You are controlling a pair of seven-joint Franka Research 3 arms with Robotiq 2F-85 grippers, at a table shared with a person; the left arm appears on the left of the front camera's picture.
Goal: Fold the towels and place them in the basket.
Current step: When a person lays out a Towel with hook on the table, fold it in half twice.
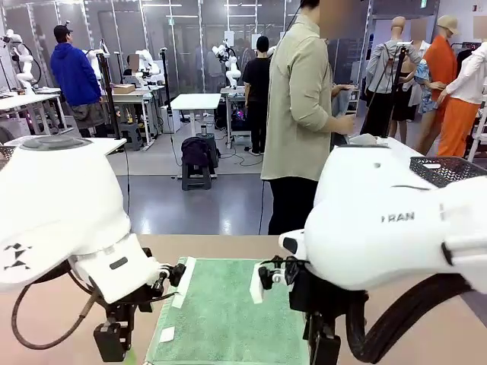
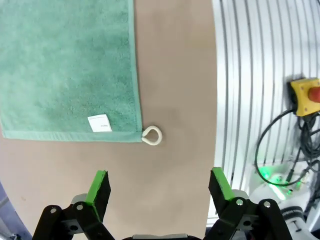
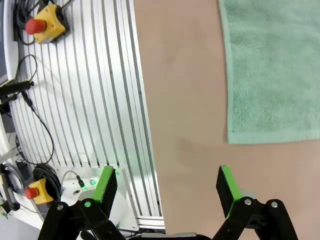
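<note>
Front view showed the green towel (image 1: 228, 319) flat on the tabletop (image 1: 221, 245) between both arms, left gripper (image 2: 159, 175) and right gripper (image 3: 166, 172) poised off its near corners, fingers (image 2: 100, 182) wide and empty, likely staged for the first fold.

The towel (image 2: 65, 65) is mint green with a white tag (image 2: 99, 123), the table (image 2: 175, 75) tan, the box (image 2: 303, 97) at right yellow.
</note>
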